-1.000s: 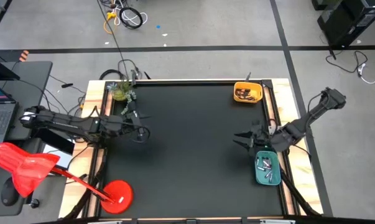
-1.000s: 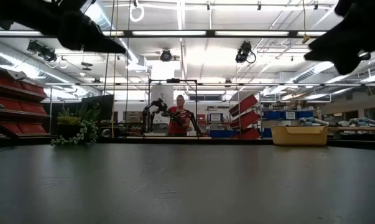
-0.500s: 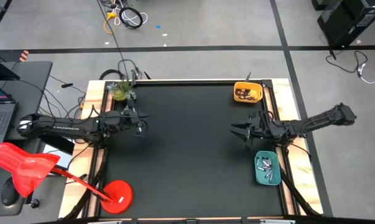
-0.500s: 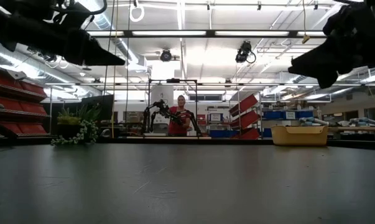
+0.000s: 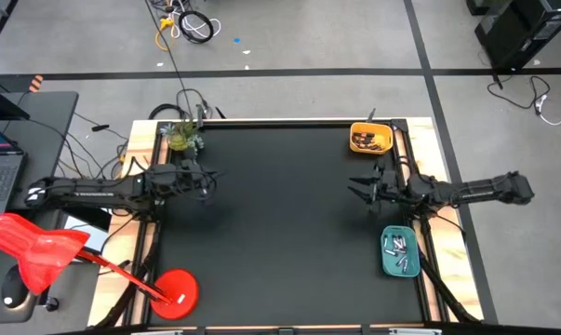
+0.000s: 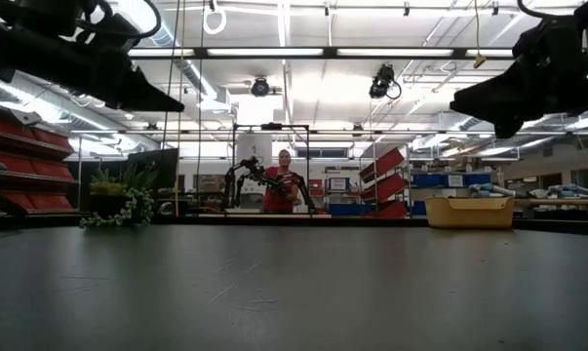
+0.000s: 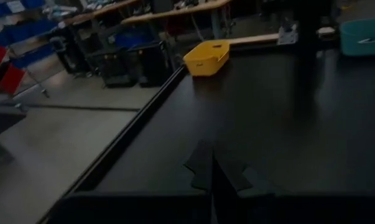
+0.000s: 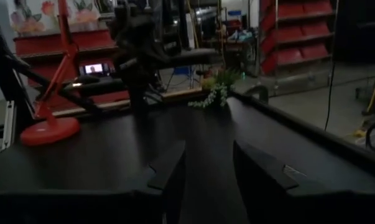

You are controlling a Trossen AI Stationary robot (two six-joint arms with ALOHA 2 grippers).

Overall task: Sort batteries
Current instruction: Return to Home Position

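The batteries [image 5: 398,249] lie in the teal tray [image 5: 400,274] and yellow tray [image 5: 370,127]. The right gripper [image 5: 359,193] near them, jaws spread, and the left gripper [image 5: 207,184] across the table [image 5: 280,242], jaws clenched on nothing, should draw back clear of both trays

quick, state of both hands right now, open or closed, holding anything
left hand: closed, nothing seen in it
right hand: open, empty

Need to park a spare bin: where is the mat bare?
Bare: the wide middle of the mat between left gripper and right gripper, and the strip from red lamp base to teal tray. Crowded: right edge, with yellow tray.
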